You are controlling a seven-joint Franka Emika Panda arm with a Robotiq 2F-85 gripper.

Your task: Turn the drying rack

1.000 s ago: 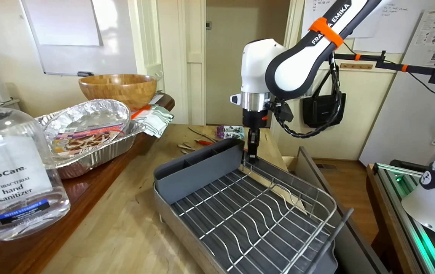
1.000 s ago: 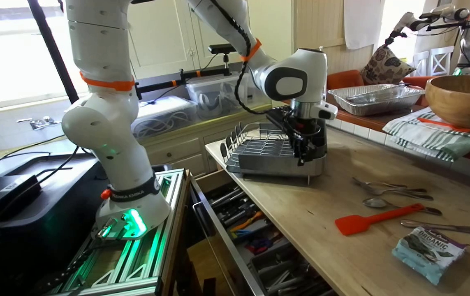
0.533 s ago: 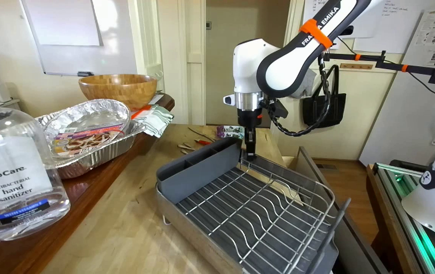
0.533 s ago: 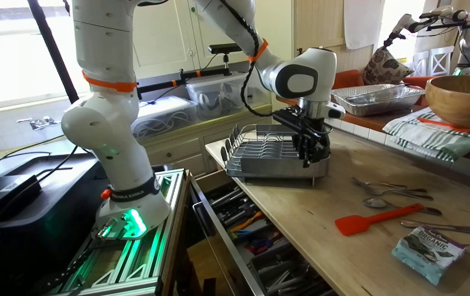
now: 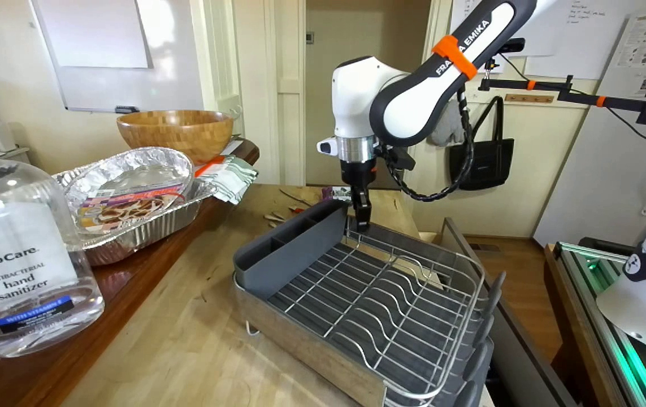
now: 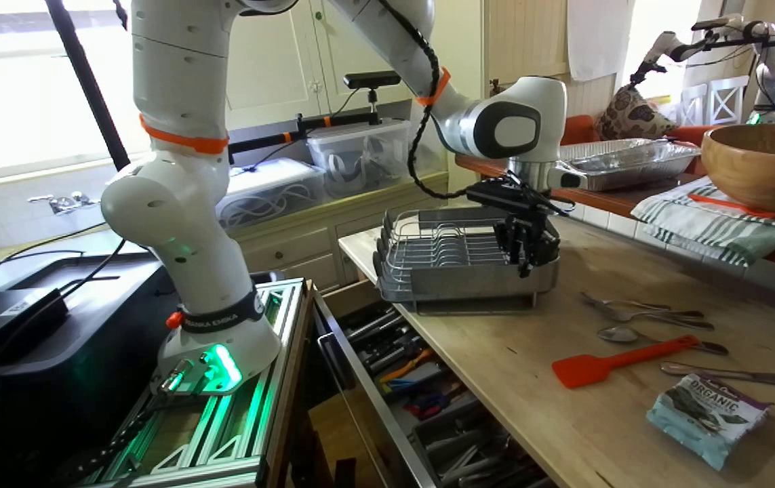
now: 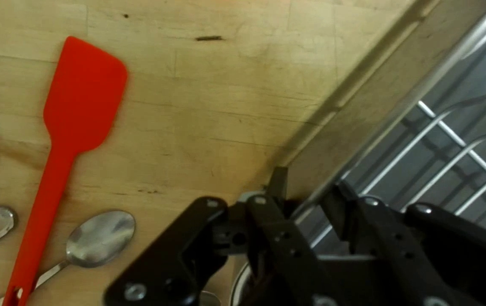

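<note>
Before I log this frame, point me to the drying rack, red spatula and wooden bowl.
Drying rack (image 5: 311, 350), in an exterior view: outer side wall.
Red spatula (image 7: 63, 151), in the wrist view: neck where blade meets handle.
Wooden bowl (image 6: 763, 176), in an exterior view: outer wall.

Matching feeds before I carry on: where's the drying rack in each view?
In an exterior view: drying rack, lower centre to right.
In an exterior view: drying rack, just right of centre.
In the wrist view: drying rack, right side, partly cut off.
Shared landmark: the claw, at the drying rack's edge in all three.
</note>
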